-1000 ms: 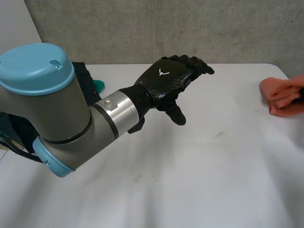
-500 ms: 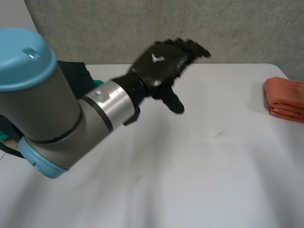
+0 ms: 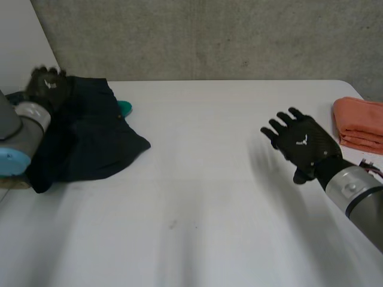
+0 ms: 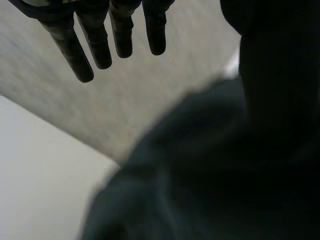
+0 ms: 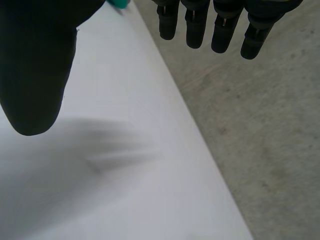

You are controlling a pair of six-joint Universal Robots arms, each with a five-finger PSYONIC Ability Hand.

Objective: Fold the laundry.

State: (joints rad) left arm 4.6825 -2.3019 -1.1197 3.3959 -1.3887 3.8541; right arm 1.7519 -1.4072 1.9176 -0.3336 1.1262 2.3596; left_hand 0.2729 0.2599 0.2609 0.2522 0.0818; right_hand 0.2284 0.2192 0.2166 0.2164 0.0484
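Head view: teal object (image 3: 125, 108) beside dark garment (image 3: 90, 140).

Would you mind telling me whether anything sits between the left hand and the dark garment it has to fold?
Nothing visible does. The left hand is right at the far corner of the dark garment, its fingers straight. A small teal object peeks out at the garment's edge, off to the side of the hand.
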